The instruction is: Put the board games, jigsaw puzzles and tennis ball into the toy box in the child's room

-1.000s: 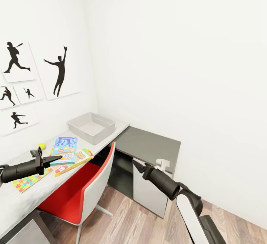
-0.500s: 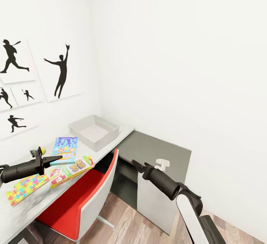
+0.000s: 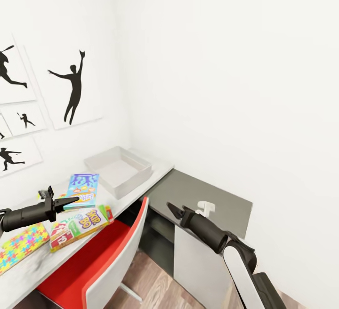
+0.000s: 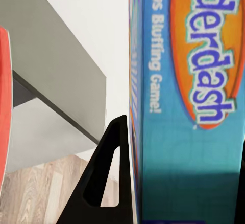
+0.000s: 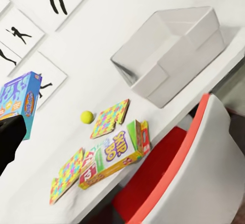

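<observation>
White table (image 3: 123, 195), upright blue board game (image 3: 82, 189) in left fingers (image 4: 104, 175)

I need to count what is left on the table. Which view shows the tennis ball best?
The right wrist view: the tennis ball lies in plain sight on the table, beside a jigsaw puzzle. I cannot make it out in the head view, and the left wrist view looks close along a blue board game.

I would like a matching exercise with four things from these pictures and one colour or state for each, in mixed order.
Things:
1. toy box
2. tennis ball
3. chair
4. blue board game

Descriptions:
A. red seat, white back
B. held in the left hand
C. grey, with nothing inside
D. yellow-green, lying on the table

Pairs: 1-C, 2-D, 3-A, 4-B
</observation>
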Motion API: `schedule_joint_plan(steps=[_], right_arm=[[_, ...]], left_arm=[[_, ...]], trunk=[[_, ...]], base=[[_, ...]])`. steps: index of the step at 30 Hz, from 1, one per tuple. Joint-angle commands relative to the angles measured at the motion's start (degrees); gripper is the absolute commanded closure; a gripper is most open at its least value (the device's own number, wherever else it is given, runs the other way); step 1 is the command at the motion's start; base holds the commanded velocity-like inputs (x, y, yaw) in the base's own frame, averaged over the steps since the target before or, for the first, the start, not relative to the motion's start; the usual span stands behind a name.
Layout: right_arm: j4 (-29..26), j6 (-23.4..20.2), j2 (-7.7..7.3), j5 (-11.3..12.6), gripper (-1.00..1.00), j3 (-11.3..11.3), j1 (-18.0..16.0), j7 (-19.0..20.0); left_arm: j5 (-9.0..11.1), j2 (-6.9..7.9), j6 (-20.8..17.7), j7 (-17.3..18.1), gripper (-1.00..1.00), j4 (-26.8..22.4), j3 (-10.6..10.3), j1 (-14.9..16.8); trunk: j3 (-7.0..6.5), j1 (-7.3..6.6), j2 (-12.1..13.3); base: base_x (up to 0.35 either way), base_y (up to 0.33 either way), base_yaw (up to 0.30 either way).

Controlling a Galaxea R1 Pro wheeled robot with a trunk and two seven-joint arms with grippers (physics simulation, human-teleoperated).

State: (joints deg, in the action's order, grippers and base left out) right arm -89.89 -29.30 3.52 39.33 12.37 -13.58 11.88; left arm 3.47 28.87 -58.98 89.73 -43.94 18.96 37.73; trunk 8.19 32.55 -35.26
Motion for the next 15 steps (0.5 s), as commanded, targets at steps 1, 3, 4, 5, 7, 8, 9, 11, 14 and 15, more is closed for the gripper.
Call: schedule_joint_plan(steps=[1, 3, 4, 5, 7, 8, 9, 11, 14, 15], right_arm=[[0.0, -0.3, 0.01, 0.2, -1.00, -0.1, 0.0, 0.1], [0.0, -0.3, 0.00, 0.2, -1.00, -0.1, 0.0, 0.1], [0.0, -0.3, 0.00, 0.2, -1.00, -0.1, 0.0, 0.1], [0.0, -0.3, 0.00, 0.2, -1.00, -0.1, 0.0, 0.1], [0.0, -0.3, -0.01, 0.2, -1.00, -0.1, 0.0, 0.0], [0.0, -0.3, -0.01, 0.2, -1.00, -0.1, 0.0, 0.1], [0.0, -0.3, -0.01, 0.2, -1.00, -0.1, 0.0, 0.1], [0.0, -0.3, -0.01, 0.2, -1.00, -0.1, 0.0, 0.1], [0.0, -0.2, -0.07, 0.2, -1.00, -0.2, 0.0, 0.2], [0.0, -0.2, -0.04, 0.2, -1.00, -0.2, 0.0, 0.2]], left_arm=[[0.1, -0.01, -0.5, 0.3, 1.00, 0.0, 0.0, 0.1], [0.1, -0.03, -0.5, 0.3, 1.00, 0.0, 0.0, 0.1], [0.1, -0.03, -0.5, 0.3, 1.00, 0.0, 0.0, 0.0], [0.1, -0.03, -0.5, 0.3, 1.00, 0.0, 0.0, 0.0], [0.1, -0.04, -0.5, 0.3, 1.00, 0.0, 0.0, 0.0], [0.1, -0.04, -0.5, 0.3, 1.00, 0.0, 0.0, 0.0], [0.1, -0.05, -0.5, 0.3, 1.00, 0.0, -0.1, 0.0], [0.1, -0.05, -0.5, 0.3, 1.00, 0.0, 0.0, 0.0], [0.1, -0.04, -0.5, 0.3, 1.00, 0.0, 0.0, 0.1], [0.1, -0.04, -0.5, 0.3, 1.00, 0.0, 0.0, 0.1]], trunk=[[0.17, 0.04, -0.1], [0.31, 0.04, -0.1], [0.37, 0.04, -0.1], [0.44, 0.04, -0.1], [0.57, 0.04, -0.1], [0.63, 0.04, -0.1], [0.68, 0.04, -0.1], [0.72, 0.04, -0.1], [0.74, 0.04, -0.1], [0.75, 0.04, -0.1]], base=[[0.252, -0.016, 0.201], [0.239, -0.008, 0.208], [0.228, -0.004, 0.212], [0.224, 0.016, 0.213], [0.221, 0.064, 0.214], [0.219, 0.087, 0.205], [0.218, 0.063, 0.152], [0.217, 0.026, 0.064], [0.215, 0.011, 0.026], [0.212, 0.003, 0.022]])
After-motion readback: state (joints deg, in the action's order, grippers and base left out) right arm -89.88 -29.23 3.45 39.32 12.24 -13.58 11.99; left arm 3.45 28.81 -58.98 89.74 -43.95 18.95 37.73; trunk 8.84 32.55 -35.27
